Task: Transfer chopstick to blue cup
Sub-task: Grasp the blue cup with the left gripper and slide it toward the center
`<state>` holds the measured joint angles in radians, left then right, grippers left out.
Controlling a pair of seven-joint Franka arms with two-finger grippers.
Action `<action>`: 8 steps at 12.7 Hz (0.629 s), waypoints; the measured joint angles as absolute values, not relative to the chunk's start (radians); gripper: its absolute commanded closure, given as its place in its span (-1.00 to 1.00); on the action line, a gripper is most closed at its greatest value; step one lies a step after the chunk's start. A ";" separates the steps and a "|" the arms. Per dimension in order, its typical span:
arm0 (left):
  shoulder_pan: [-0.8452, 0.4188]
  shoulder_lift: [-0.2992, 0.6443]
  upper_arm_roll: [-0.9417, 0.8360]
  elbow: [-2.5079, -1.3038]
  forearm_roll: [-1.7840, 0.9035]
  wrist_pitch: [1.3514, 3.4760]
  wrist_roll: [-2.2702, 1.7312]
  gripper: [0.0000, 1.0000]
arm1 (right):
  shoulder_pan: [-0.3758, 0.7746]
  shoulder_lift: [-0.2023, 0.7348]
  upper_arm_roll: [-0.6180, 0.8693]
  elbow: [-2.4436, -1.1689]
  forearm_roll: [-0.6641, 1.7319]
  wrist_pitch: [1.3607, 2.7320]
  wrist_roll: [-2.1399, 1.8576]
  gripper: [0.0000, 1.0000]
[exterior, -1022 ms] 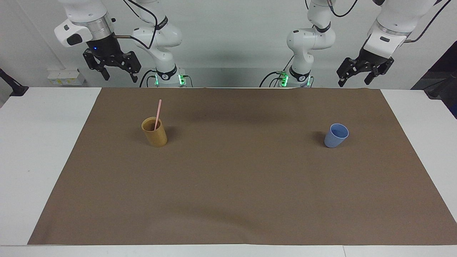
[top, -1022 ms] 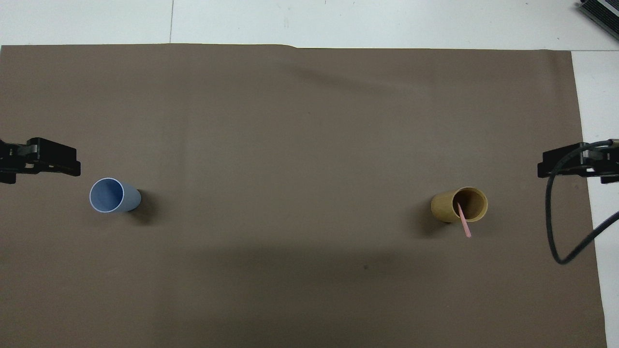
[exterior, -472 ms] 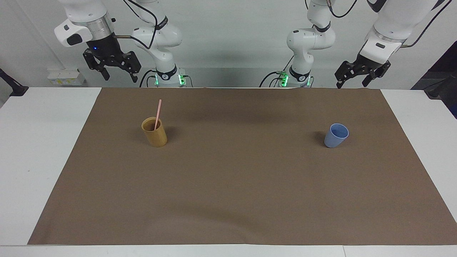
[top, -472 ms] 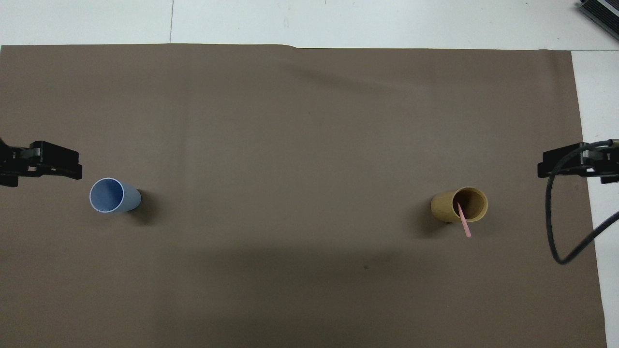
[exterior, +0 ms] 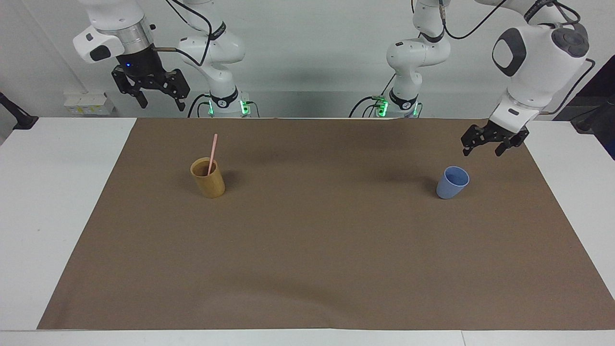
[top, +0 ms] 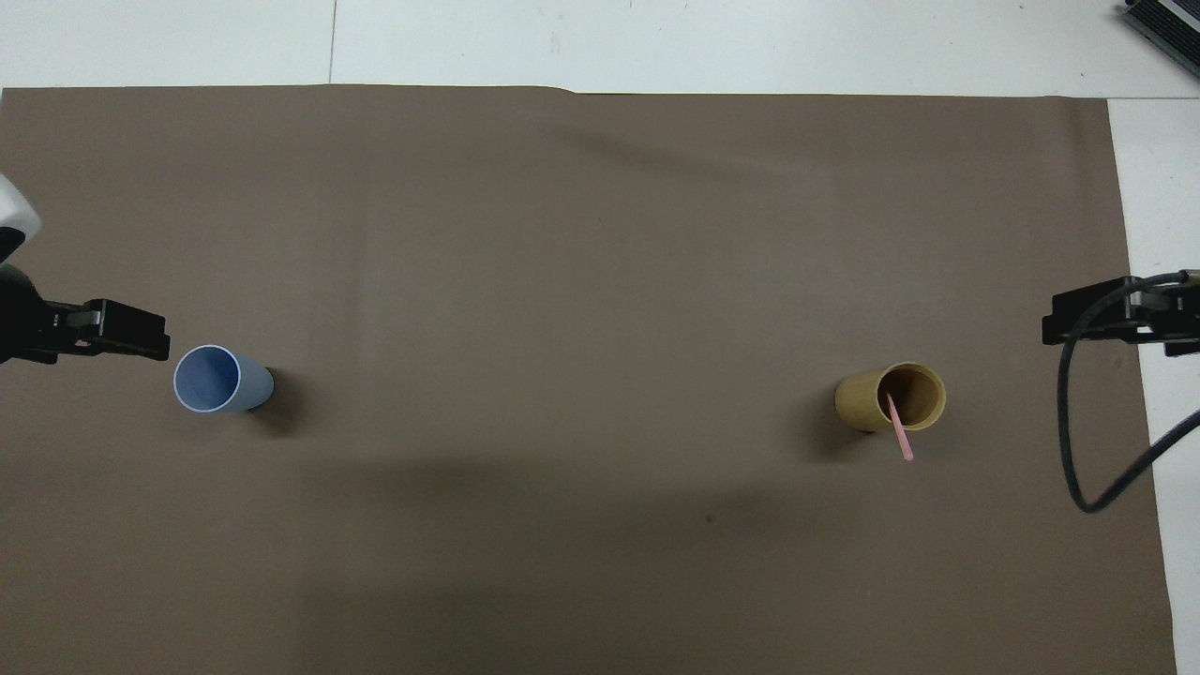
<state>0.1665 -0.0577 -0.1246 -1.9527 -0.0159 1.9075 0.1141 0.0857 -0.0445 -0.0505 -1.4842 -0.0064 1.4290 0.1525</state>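
Chopstick: stands leaning in the tan cup, toward the right arm's end of the worktop. Blue cup: empty. Left gripper: has come down but is still high above it, jaws released, likely to steady it. Right gripper: unmoved, raised, jaws released.

Pink chopstick leans in the tan bamboo cup on the brown mat. Blue cup sits well apart from it, toward the left arm's end, left gripper still well above it.
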 measured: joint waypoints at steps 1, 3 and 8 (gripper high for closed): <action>0.174 -0.037 -0.124 -1.972 -0.016 1.947 0.125 -1.00 | 0.086 -0.045 -0.050 -1.484 -0.006 1.429 0.152 -1.00; 0.181 0.006 -0.123 -1.987 -0.016 1.998 0.154 -1.00 | 0.086 -0.045 -0.050 -1.484 -0.006 1.429 0.152 -1.00; 0.205 0.052 -0.123 -2.080 -0.016 2.115 0.277 -1.00 | 0.086 -0.045 -0.050 -1.484 -0.006 1.429 0.152 -1.00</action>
<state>0.2054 0.0522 -0.1231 -2.0804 -0.0159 2.1148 0.2768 0.0857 -0.0445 -0.0505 -1.4842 -0.0064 1.4290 0.1524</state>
